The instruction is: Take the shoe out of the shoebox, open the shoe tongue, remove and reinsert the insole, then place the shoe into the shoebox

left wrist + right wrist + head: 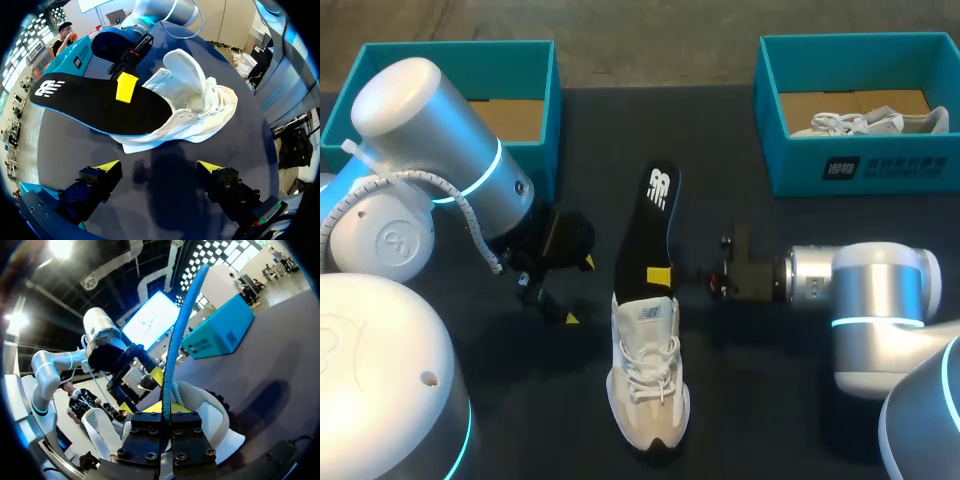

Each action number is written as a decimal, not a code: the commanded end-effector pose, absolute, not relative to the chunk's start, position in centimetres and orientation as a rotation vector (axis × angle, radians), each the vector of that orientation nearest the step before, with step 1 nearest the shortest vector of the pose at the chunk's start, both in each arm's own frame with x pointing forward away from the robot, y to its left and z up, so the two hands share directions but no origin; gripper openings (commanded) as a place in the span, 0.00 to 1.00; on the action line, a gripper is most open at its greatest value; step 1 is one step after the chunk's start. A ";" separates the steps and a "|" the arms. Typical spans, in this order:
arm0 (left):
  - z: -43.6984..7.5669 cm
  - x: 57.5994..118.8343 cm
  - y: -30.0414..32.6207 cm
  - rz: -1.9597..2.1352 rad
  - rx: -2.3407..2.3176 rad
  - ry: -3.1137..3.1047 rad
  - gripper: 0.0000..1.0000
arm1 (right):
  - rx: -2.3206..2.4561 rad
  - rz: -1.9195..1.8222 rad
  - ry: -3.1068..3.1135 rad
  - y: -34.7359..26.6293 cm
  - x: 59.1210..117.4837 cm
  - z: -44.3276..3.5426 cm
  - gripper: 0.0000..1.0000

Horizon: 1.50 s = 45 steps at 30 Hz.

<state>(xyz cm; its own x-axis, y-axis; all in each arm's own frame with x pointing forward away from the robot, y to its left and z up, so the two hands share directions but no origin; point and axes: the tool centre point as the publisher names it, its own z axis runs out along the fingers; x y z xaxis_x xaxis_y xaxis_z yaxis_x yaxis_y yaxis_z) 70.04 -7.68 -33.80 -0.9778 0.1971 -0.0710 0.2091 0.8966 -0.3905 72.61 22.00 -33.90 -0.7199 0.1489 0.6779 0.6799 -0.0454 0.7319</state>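
A white shoe (pixel 646 385) lies on the dark table with its toe toward the front edge. The black insole (pixel 651 225) slants up out of its opening, one end inside the shoe. My right gripper (pixel 660 278) is shut on the insole, a yellow tip pressed on its top face just behind the shoe. In the right wrist view the insole (pixel 182 335) stands edge-on between the right gripper (pixel 165 407) fingers. My left gripper (pixel 577 291) hangs open left of the shoe, holding nothing. Ahead of the left gripper (pixel 159 167) are the shoe (pixel 200 107) and the insole (pixel 90 102).
A teal shoebox (pixel 548 110) stands at the back left, partly behind my left arm. A second teal shoebox (pixel 860 165) at the back right holds another white shoe (pixel 865 123).
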 end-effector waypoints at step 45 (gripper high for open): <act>-33.8 70.0 -7.7 -0.624 0.323 3.031 1.00 | -0.877 -1.566 -1.786 22.5 68.7 -34.5 0.00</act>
<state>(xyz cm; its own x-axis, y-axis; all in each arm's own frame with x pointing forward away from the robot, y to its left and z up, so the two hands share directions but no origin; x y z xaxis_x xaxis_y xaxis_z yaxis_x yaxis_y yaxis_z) 70.04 -7.68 -33.80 -0.9778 0.1971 -0.0710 0.2091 0.8966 -0.3904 68.74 22.67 -34.60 -0.6113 0.1036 0.7846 0.7909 0.0465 0.6102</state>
